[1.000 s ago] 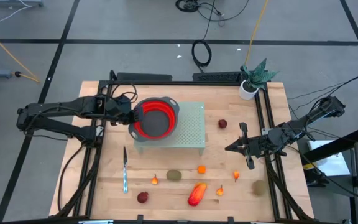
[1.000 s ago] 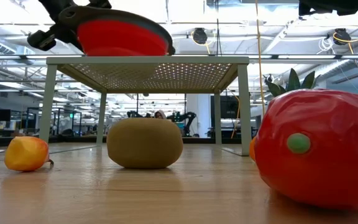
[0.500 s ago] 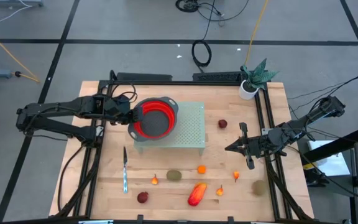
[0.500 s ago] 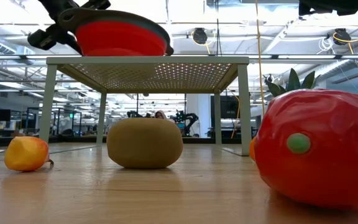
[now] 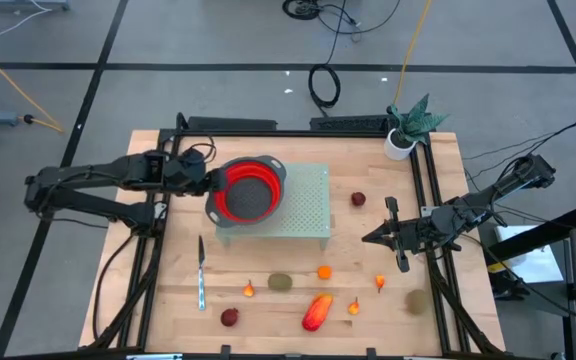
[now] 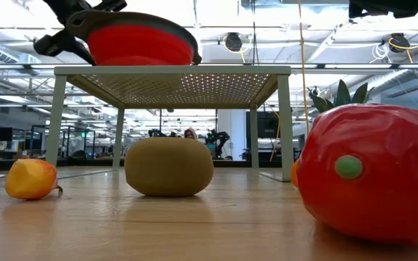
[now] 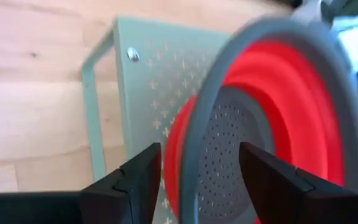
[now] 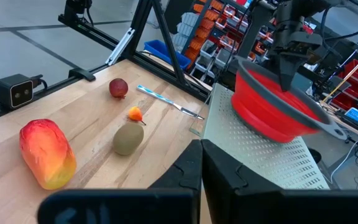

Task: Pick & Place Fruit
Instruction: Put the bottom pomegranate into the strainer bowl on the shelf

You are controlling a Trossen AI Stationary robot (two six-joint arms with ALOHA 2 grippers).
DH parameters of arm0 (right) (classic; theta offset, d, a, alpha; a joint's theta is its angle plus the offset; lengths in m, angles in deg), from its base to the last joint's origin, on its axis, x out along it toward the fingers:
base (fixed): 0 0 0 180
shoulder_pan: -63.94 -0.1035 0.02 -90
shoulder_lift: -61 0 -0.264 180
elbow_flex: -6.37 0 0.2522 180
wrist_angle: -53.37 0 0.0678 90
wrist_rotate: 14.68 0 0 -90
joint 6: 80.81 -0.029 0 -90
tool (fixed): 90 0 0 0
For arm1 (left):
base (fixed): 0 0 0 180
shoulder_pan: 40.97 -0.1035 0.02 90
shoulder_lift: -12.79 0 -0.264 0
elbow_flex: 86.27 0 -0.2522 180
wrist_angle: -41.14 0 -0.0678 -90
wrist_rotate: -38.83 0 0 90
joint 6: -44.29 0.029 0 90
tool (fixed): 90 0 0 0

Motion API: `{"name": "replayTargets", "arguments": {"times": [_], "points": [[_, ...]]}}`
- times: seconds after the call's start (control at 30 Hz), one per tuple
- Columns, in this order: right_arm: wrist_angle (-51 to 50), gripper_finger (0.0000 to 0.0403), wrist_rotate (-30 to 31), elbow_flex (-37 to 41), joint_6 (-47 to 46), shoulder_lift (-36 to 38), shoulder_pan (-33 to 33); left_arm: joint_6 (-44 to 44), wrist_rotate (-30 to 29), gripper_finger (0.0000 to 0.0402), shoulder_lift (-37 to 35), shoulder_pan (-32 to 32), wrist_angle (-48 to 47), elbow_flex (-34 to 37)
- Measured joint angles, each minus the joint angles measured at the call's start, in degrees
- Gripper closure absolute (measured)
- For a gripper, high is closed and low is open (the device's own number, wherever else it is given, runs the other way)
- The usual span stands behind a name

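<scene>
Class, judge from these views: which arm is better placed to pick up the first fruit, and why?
Probably the right. Its gripper is shut and empty near the fruit, while the left gripper is still around the bowl's rim, letting go.

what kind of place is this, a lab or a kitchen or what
Most likely a robotics lab or workshop, not a kitchen. Toy fruit lies on a wooden table framed by black rails, cables trail over the grey floor, and parts bins fill shelves behind.
</scene>
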Motion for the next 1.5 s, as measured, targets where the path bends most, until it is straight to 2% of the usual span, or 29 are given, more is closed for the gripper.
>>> {"name": "replayTargets", "arguments": {"times": [0.2, 0.33, 0.53, 0.73, 1.0, 1.2, 1.33, 1.5], "points": [[0.00, 0.0403, 0.00, 0.00, 0.00, -0.01, 0.00, -1.35, -7.93, 0.0185, -5.26, 0.00, 0.11, 0.00], [0.00, 0.0403, 0.09, 0.00, 0.00, 0.00, 0.00, -1.07, -10.51, 0.0185, -9.25, 0.18, 0.89, 0.00], [0.00, 0.0403, 0.13, 0.00, 0.02, 0.00, 0.00, 5.58, -15.23, 0.0198, -11.11, 2.92, 0.87, 0.00], [0.24, 0.0403, 0.31, 0.00, 0.09, 0.01, 0.00, 10.57, -19.24, 0.0257, -11.66, 5.22, 0.87, 0.02], [4.36, 0.0403, 0.58, 0.00, 0.06, -0.01, 0.00, 17.35, -19.64, 0.0386, -13.94, 5.51, 0.86, 0.02], [8.82, 0.0403, 1.08, 0.00, -3.44, -0.06, 0.15, 22.26, -20.14, 0.0394, -15.86, 5.49, 0.83, 0.02], [7.48, 0.0403, 8.61, 0.00, -6.45, -0.06, 0.24, 26.57, -18.20, 0.0397, -17.28, 5.50, 0.81, 0.02], [5.79, 0.0403, 24.82, 0.00, -12.01, 0.05, 0.26, 31.53, -13.82, 0.0399, -19.00, 5.49, 0.81, 0.02]]}}
